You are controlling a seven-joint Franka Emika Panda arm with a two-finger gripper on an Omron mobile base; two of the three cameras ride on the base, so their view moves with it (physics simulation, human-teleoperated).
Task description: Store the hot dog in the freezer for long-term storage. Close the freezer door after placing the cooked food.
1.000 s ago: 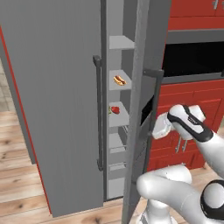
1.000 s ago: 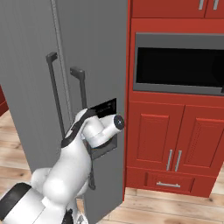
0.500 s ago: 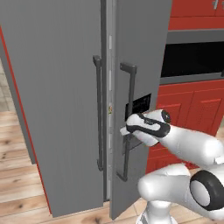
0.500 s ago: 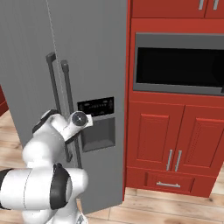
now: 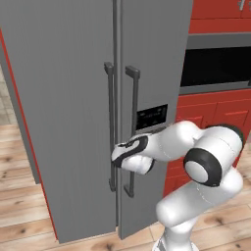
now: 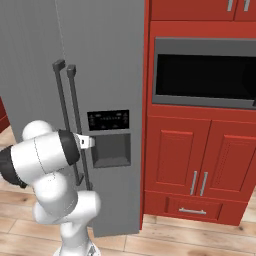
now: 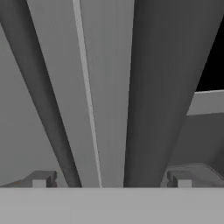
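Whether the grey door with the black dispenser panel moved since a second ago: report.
Yes; the dispenser door swung nearly shut, not yet meeting the plain grey door beside it.

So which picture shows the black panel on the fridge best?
The right base view: the dispenser panel faces that camera, with the recess under it in full sight. In the left base view the panel sits at a slant, and the arm covers what lies below it. The hand view sees bar handles up close instead.

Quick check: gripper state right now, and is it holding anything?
Gripper: open, holding nothing; in the hand view its jaws stand wide apart, straddling the seam between the plain grey door and the dispenser door, at the bar handles.
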